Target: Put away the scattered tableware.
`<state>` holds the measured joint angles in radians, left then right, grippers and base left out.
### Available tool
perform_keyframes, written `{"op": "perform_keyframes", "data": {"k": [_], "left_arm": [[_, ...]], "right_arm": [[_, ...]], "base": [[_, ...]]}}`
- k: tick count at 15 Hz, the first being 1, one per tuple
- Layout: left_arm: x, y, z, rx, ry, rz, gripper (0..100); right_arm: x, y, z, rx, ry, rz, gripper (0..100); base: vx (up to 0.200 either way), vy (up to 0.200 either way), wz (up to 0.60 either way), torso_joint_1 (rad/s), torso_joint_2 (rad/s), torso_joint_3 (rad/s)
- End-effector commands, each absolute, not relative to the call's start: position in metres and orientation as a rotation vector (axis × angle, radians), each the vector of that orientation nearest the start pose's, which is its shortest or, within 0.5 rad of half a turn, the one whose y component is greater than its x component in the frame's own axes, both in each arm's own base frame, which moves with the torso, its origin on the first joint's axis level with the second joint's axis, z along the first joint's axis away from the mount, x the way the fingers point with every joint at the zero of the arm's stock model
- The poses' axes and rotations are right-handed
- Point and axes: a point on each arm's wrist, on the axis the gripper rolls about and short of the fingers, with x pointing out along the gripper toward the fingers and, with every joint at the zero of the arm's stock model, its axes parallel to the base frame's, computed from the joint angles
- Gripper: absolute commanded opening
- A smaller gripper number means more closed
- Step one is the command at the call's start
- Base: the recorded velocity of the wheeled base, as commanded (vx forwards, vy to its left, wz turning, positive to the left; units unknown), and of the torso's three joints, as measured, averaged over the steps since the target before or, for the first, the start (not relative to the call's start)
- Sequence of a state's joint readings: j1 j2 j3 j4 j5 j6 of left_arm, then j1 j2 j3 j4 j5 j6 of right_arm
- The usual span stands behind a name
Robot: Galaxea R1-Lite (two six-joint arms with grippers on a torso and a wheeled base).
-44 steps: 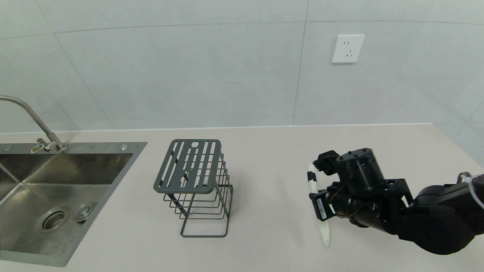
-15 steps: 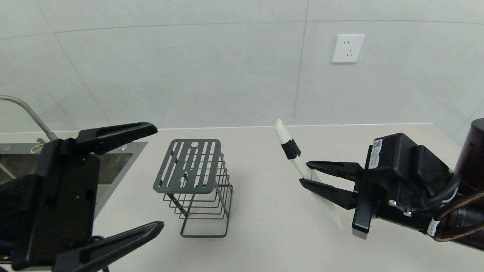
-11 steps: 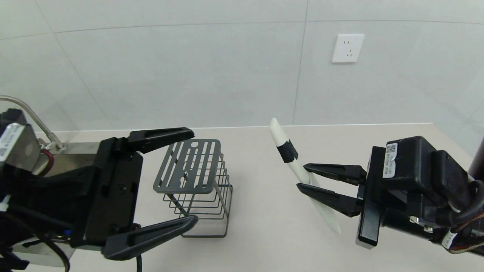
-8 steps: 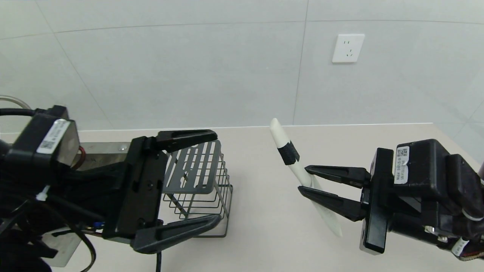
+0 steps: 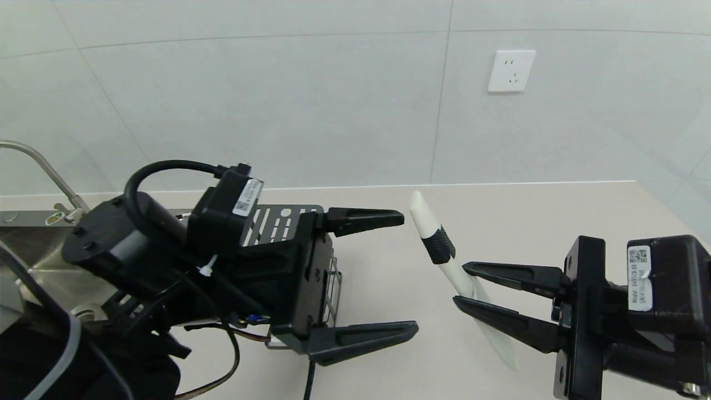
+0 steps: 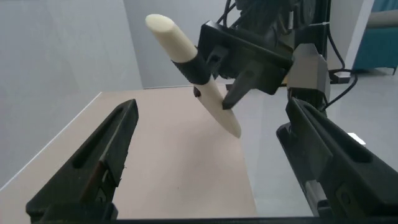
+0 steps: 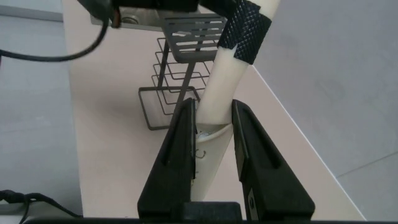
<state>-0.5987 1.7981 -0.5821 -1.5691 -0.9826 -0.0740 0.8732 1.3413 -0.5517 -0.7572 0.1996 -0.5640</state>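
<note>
The knife [image 5: 451,265] is pale cream from end to end, with a rounded handle, a black textured band partway down it and a flat blade tapering to a point. The right pincer [image 5: 462,283] is clamped narrowly on it where handle meets blade. The knife is off the countertop [image 5: 527,222] and tilted, with the handle above the fingers and the blade below them. The left pincer [image 5: 408,272] is spread wide and holds nothing. Its fingertips are just short of the knife, and its wrist view frames the knife between them. The right wrist view brings in the dark wire rack [image 7: 186,68] standing on the countertop beyond the knife. In the head view that rack is largely behind the left pincer.
</note>
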Motion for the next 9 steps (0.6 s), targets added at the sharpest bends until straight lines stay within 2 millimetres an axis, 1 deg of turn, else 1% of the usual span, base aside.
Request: {"op": "perform_keyframes", "data": {"k": [1,3,4,6,7,9], "left_arm": [[0.237,-0.193,0.179,0.007,-0.314,-1.599,100],[0.239,-0.203,0.179,-0.005,-0.313,-1.619,100],[0.241,-0.205,0.182,-0.006,-0.329,-1.617,100],[0.242,-0.208,0.185,-0.012,-0.341,-1.617,100],[0.242,-0.21,0.192,-0.021,-0.358,-1.624,100],[0.239,-0.21,0.197,-0.025,-0.369,-1.63,100]], "right_arm": [[0.13,0.164,0.219,-0.518,-0.278,1.057,0],[0.13,0.164,0.219,-0.517,-0.279,1.056,0],[0.13,0.164,0.219,-0.517,-0.281,1.056,0],[0.13,0.164,0.219,-0.517,-0.281,1.056,0],[0.13,0.165,0.219,-0.518,-0.278,1.058,0],[0.131,0.165,0.218,-0.519,-0.275,1.057,0]], "base": [[0.0,0.0,0.0,0.0,0.0,0.0],[0.0,0.0,0.0,0.0,0.0,0.0],[0.0,0.0,0.0,0.0,0.0,0.0],[0.0,0.0,0.0,0.0,0.0,0.0],[0.0,0.0,0.0,0.0,0.0,0.0],[0.0,0.0,0.0,0.0,0.0,0.0]]}}
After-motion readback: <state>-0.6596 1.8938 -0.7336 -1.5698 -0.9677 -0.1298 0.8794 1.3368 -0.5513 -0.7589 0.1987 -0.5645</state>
